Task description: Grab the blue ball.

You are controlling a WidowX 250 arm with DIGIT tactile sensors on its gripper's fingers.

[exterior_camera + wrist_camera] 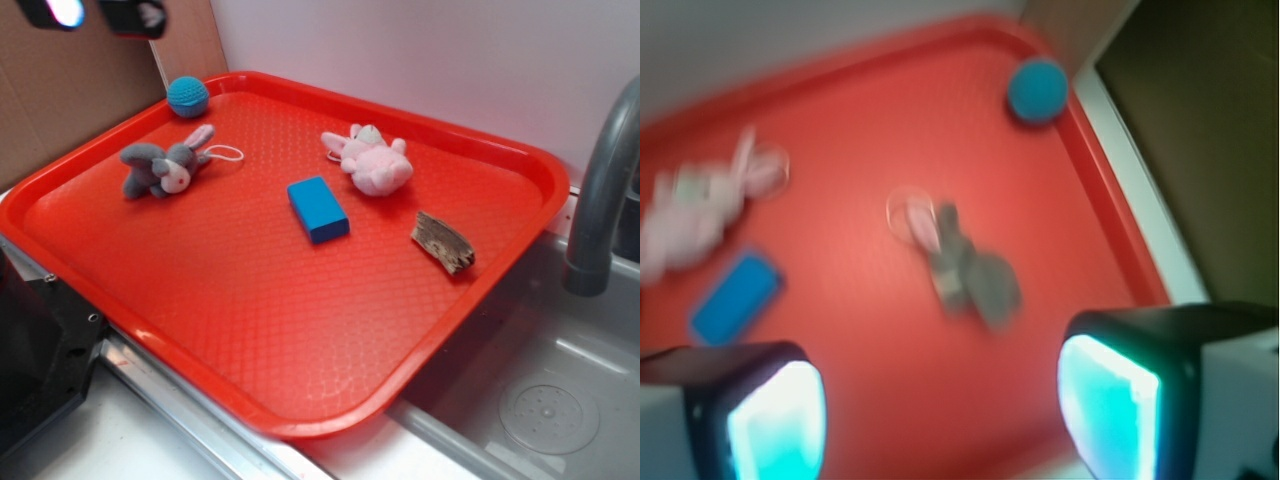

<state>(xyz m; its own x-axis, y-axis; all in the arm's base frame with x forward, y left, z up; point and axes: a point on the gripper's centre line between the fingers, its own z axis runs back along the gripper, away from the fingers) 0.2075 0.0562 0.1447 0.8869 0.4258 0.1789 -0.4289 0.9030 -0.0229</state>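
red tray (470, 300) w/ pebbled surface beside grey sink (560, 400), blue ball (188, 96) in far corner, pincer (940, 410) wide, empty

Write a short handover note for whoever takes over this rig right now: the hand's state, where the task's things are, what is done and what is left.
Hand: open, empty, up above the tray's far left side, touching nothing.
Blue ball: in the far left corner of the red tray, against the rim, untouched. In the wrist view it sits ahead of the hand, beyond the grey plush bunny.
Also on the tray: pink plush bunny, blue block, piece of wood, all apart from the ball.
Done: nothing grasped yet.
Left: move over the ball, descend, close on it, lift. Probably mind the rim beside it.
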